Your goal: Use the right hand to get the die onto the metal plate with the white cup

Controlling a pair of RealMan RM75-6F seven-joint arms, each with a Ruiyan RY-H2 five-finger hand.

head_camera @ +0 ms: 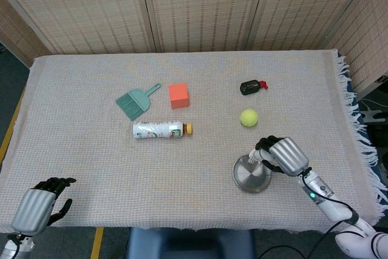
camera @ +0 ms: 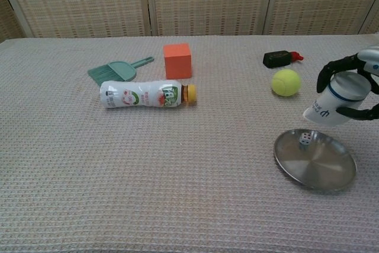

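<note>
Right hand (camera: 355,87) at the right edge of the chest view, fingers wrapped around the white cup (camera: 337,100), mouth tilted down and to the left, lifted clear of the metal plate (camera: 323,173). Same hand (head_camera: 285,156) at lower right of the head view, just beside the plate's rim (head_camera: 242,181).

Die (camera: 305,140) lying small and white on the upper left part of the plate, apart from the cup. Judged from that: goal reached, die delivered, cup raised off it. Next move, as a guess: setting the cup down upright on bare desk (camera: 177,194) beside the plate, then loosening the fingers, with care not to nudge the rim or the tennis ball (camera: 285,82) just above.

Left hand (head_camera: 39,204) in the lower left corner of the head view, at the desk edge, holding nothing, fingers loosely curled yet apart.

Elsewhere: black object with red tip (camera: 281,58) at upper right, orange cube (camera: 177,60), green dustpan brush (camera: 115,70) and drink bottle on its side (camera: 145,94) at centre left.
</note>
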